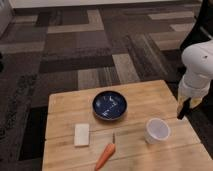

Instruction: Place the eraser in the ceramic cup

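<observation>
The white ceramic cup (pixel 157 131) stands upright on the wooden table (pixel 75 102), right of centre. My gripper (pixel 186 104) is at the end of the white arm over the table's right edge, up and to the right of the cup. It is shut on the eraser (pixel 181 111), a narrow dark block that hangs down from it above the table. The eraser is apart from the cup, a little higher than its rim and to its right.
A dark blue bowl (pixel 109 105) sits at the table's middle. A white rectangular block (pixel 81 134) lies front left, and an orange carrot (pixel 105 156) lies near the front edge. Patterned carpet surrounds the table.
</observation>
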Controlling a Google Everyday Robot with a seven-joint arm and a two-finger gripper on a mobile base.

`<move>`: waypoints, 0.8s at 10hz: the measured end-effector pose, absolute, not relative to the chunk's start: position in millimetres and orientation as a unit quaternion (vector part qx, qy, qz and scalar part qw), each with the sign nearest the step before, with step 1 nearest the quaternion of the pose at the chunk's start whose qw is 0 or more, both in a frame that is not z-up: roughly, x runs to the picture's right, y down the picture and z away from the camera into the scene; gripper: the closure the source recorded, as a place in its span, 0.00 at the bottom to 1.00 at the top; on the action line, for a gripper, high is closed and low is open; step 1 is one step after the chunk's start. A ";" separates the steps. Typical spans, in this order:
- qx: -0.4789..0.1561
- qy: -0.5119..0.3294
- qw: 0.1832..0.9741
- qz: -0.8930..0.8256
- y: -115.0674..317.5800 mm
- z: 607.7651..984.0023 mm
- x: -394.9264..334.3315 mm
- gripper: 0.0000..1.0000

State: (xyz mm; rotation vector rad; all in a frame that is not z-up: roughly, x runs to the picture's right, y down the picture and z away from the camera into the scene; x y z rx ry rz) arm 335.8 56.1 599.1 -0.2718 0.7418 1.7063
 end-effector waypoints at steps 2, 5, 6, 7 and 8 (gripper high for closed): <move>-0.123 0.310 0.626 0.705 54.1 580.3 298.3 1.00; -0.135 0.300 0.663 0.672 60.0 561.2 253.2 1.00; -0.140 0.298 0.670 0.665 65.6 555.8 240.5 1.00; -0.149 0.296 0.674 0.661 71.6 551.9 228.5 1.00; -0.161 0.291 0.676 0.657 79.9 549.6 215.3 1.00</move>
